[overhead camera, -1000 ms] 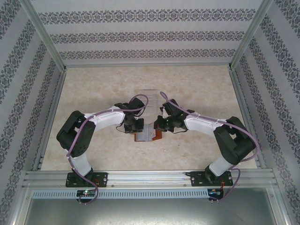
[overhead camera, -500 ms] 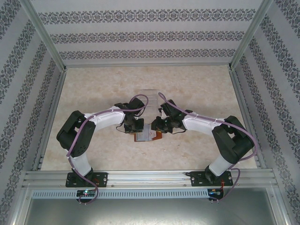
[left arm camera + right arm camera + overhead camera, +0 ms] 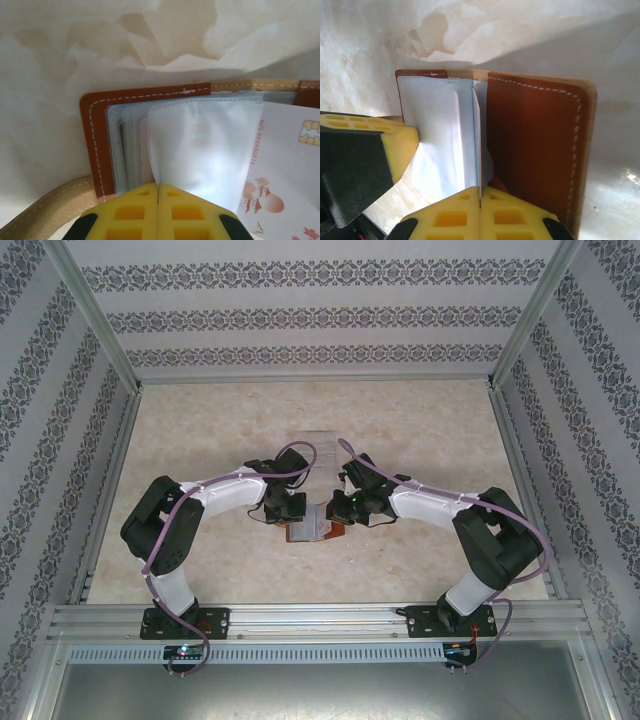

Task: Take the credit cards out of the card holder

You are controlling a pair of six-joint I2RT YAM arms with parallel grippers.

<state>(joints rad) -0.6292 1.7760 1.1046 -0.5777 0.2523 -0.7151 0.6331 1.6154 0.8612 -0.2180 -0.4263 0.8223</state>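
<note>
One card holder [image 3: 318,529] lies spread open on the surface [image 3: 200,440], just near of a clear tray [image 3: 318,440]. It sits between the left fingers [image 3: 142,200] and the right fingers [image 3: 462,206]. Its open length runs left to right and its reddish-brown cover faces down.

From the left wrist, one card [image 3: 292,165] can be counted, whitish with a gold chip and red prints. It stands raised at the holder's fold, half under a milky sleeve [image 3: 200,150]. A stack of thin pale sleeves fills the left half, too close together to count.

The left fingers are pressed together, pinching the near edge of that raised sleeve. A tan strap [image 3: 45,212] curls out beside them.

The right fingers are also pressed together, nipping a thin pale leaf [image 3: 476,140] standing at the holder's fold. That leaf is the whitish card. The brown flap [image 3: 535,150] lies to their right.
</note>
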